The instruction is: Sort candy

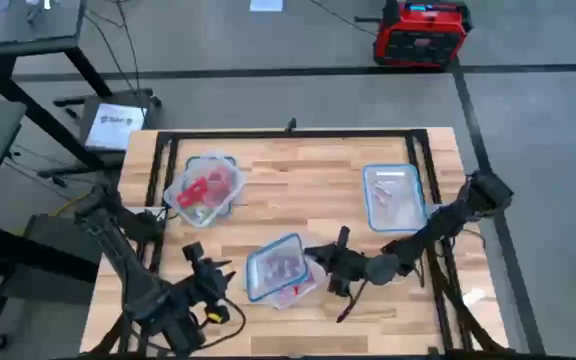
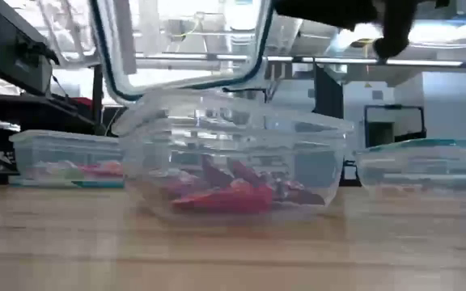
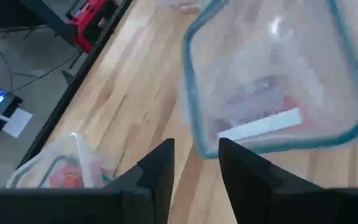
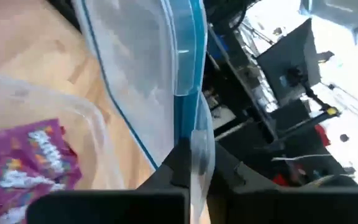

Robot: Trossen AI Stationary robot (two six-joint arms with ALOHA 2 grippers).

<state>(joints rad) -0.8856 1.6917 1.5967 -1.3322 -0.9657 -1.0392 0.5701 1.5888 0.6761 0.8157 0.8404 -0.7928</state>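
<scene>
A clear tub (image 2: pixel 233 174) at the table's near middle holds red and purple candy (image 2: pixel 233 194). Its clear, blue-rimmed lid (image 1: pixel 274 262) hangs tilted above it, with my right gripper (image 1: pixel 320 262) shut on the lid. The right wrist view shows purple candy (image 4: pixel 33 165) in the tub below. My left gripper (image 1: pixel 226 272) stands open just left of the lid. The lid's corner (image 3: pixel 201 146) lies ahead of the gap between its fingers (image 3: pixel 160 165), and I see no touch. My right gripper pinches the lid's blue rim (image 4: pixel 188 106) between its two fingers, on the side of the lid toward the table's right. The fingers come in about level from the right. The lid (image 2: pixel 184 48) is lifted clear of the tub and tilted.
A second tub (image 1: pixel 208 185) with red candy stands at the far left, also seen in the low view (image 2: pixel 67 162). A third tub (image 1: pixel 395 195) stands at the far right. Bare wood lies between them and along the near edge (image 2: pixel 233 259).
</scene>
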